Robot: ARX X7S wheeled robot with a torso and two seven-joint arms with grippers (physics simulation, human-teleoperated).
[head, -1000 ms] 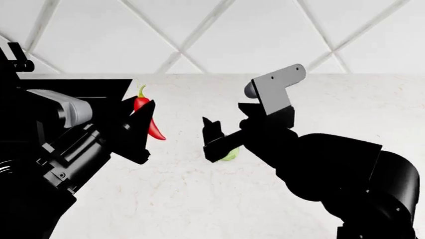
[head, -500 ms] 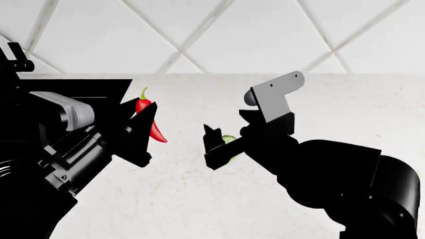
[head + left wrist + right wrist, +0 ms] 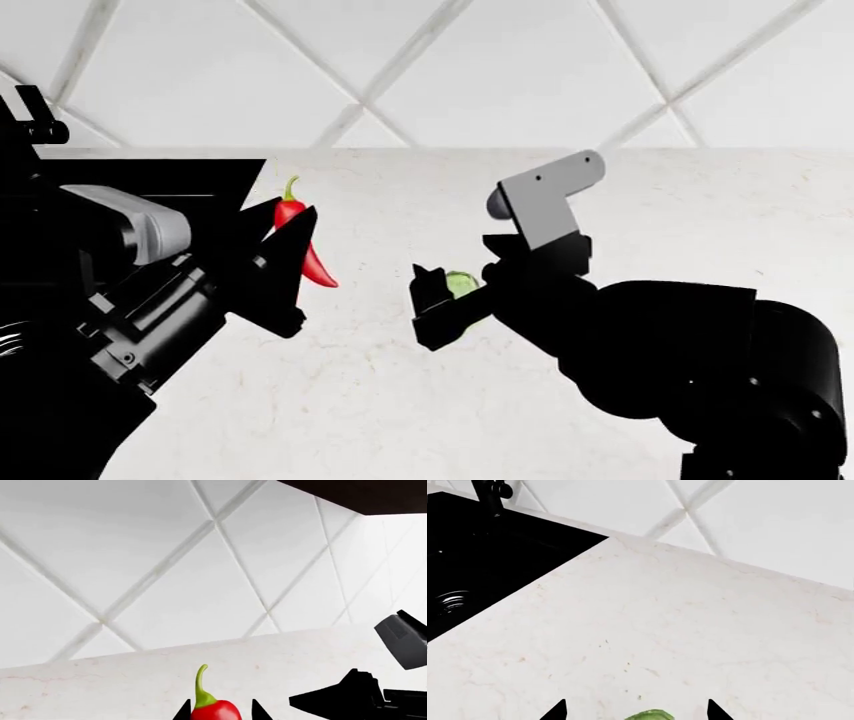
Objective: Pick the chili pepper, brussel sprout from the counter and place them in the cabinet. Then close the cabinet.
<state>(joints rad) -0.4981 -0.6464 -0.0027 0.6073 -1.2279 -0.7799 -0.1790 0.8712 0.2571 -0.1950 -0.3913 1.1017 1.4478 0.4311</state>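
Observation:
The red chili pepper point(image 3: 318, 266) with its green stem sits between the fingertips of my left gripper point(image 3: 296, 235), which is shut on it. In the left wrist view the chili pepper point(image 3: 217, 711) fills the gap of the left gripper point(image 3: 219, 716), stem pointing away. The pale-green brussel sprout point(image 3: 462, 283) lies between the fingers of my right gripper point(image 3: 454, 275). In the right wrist view the right gripper point(image 3: 635, 712) stands wide open, with room either side of the brussel sprout point(image 3: 650, 715). The white marble counter point(image 3: 400, 400) lies below. A dark cabinet underside point(image 3: 360, 495) shows overhead.
A black sink basin point(image 3: 487, 550) with a drain and a black faucet point(image 3: 490, 495) lies to the left of the counter. A white diamond-tiled wall point(image 3: 441, 70) runs along the back. The right arm's black bulk point(image 3: 694, 350) fills the lower right.
The right gripper has sunk slightly, so the sprout now shows above its arm rather than below. The left gripper and the pepper have drifted a little right and down together.

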